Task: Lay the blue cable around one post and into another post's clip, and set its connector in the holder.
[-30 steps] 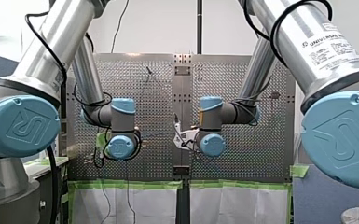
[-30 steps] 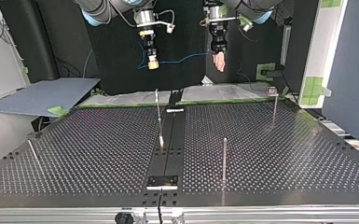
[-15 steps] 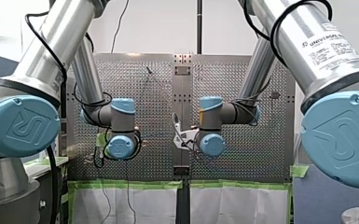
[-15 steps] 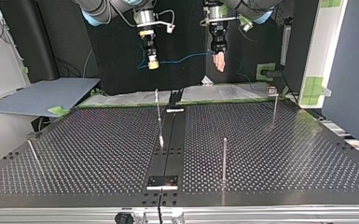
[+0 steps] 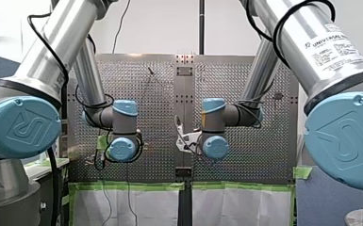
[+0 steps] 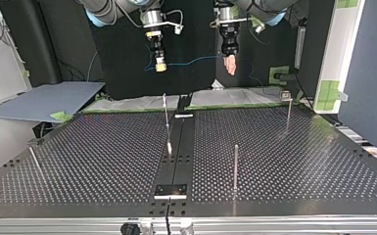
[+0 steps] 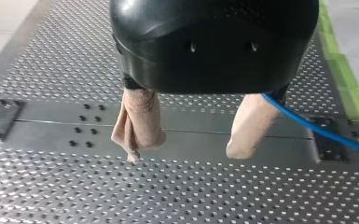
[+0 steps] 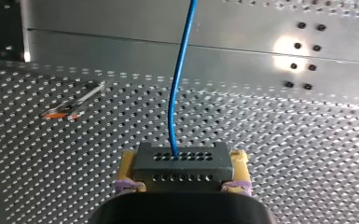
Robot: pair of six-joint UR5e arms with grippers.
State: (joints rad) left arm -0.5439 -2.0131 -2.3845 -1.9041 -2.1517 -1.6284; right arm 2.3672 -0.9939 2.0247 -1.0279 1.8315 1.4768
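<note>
My right gripper [image 8: 182, 171] is clamped on the connector [image 8: 181, 157], the black block pinched between its yellow pads [image 8: 240, 163]. The cable [image 8: 181, 93] leaves the block's face and runs ahead of me, out over the strip [image 8: 121, 46] down the middle of the table [image 8: 307, 140]. My left gripper [image 7: 184, 154] has its beige fingers [image 7: 137, 123] spread apart with nothing between them. The cable comes out from behind one finger, on its outer side, and slants away across the strip; I cannot tell if it touches that finger. From across the table, both grippers hang well above the strip's far end, one to either side of it, and the cable spans the gap between them in a shallow sag. Down on the table, a thin post [image 6: 166, 115] stands just beside the strip on my right gripper's side. A taller post [image 6: 235, 166] stands near the strip on the other side.
</note>
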